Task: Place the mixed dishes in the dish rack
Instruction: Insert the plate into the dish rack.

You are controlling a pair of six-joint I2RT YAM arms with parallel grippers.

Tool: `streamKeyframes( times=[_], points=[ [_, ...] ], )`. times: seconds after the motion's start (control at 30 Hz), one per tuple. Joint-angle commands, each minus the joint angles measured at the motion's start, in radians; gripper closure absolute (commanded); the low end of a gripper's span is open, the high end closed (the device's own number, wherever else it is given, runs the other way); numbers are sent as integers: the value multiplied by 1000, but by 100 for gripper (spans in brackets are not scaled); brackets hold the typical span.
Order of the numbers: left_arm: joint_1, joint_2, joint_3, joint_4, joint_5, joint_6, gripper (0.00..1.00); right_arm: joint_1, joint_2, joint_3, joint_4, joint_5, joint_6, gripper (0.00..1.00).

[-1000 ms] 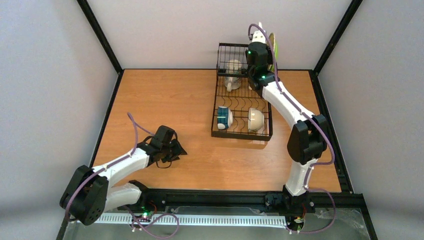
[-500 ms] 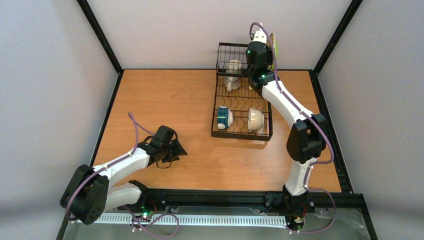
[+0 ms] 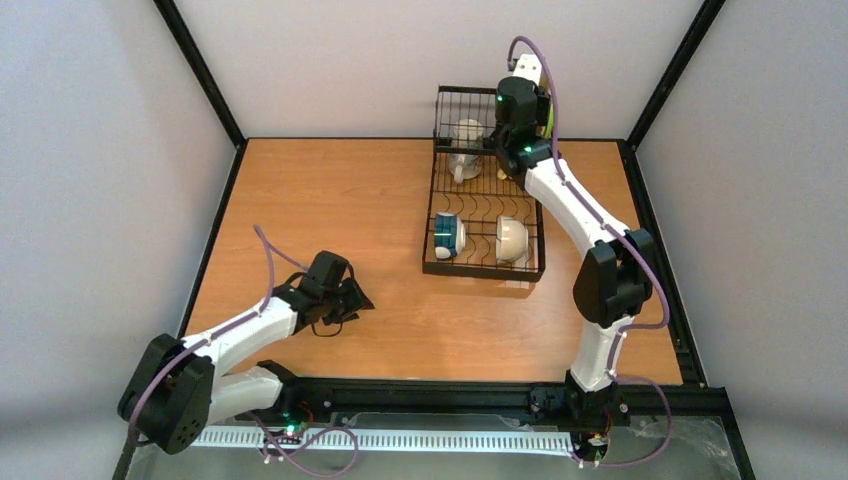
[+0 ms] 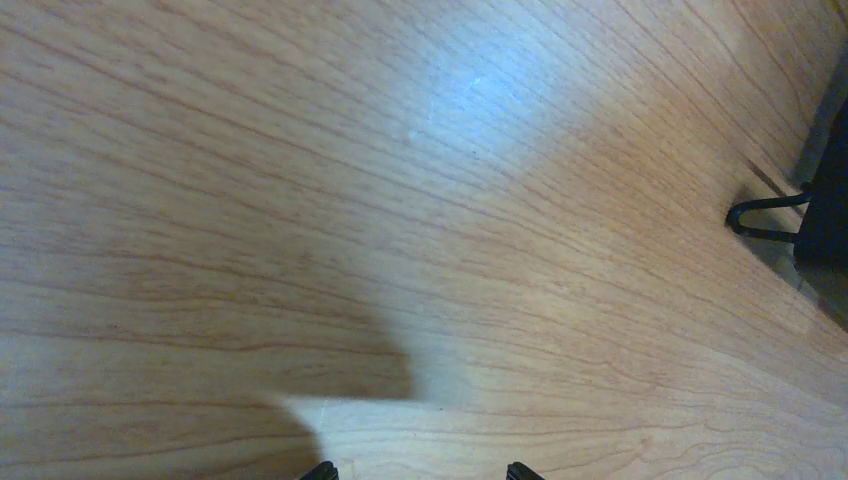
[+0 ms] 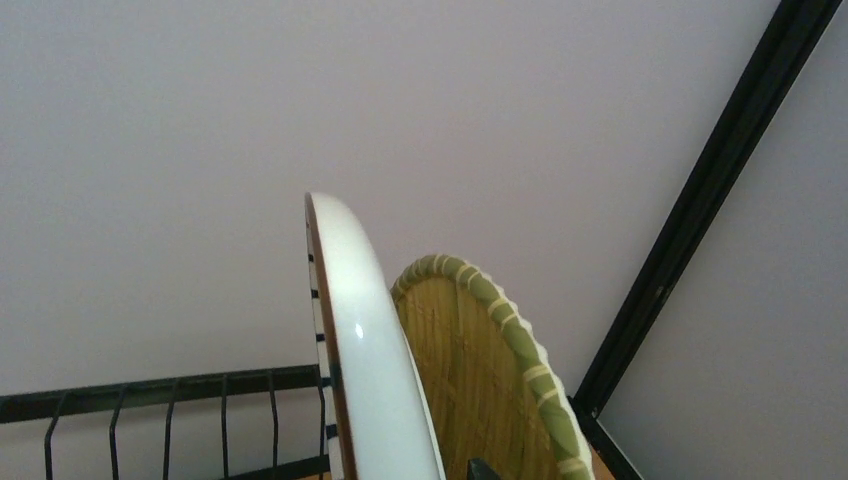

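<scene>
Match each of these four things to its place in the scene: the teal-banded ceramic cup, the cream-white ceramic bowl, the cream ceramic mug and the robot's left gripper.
Things
1. teal-banded ceramic cup
2. cream-white ceramic bowl
3. cream ceramic mug
4. left gripper

Places
A. far end of the black wire dish rack, at its raised basket tier
B. over the bare wooden table, apart from the rack
C. near-left part of the rack's flat base
D. near-right part of the rack's flat base

Pairs: 1-C, 2-D, 3-A, 4-B
</scene>
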Motion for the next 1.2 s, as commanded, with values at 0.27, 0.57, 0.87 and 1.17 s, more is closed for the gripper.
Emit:
streamKeyframes(
  times=[0.27, 0.57, 0.87, 1.17],
  points=[
    [1, -35, 8, -28, -5, 3, 5, 7, -42, 37, 35, 25, 9, 53],
    [1, -50, 3, -33, -8, -6, 5, 10, -46, 106, -8, 10, -1, 42],
    [1, -74, 5, -54, -20, -10, 4, 26, -74, 125, -52, 1, 12, 37],
    [1, -81, 41, -71, -37, -11, 5, 32, -178, 88, -193, -33, 90, 30]
  ],
)
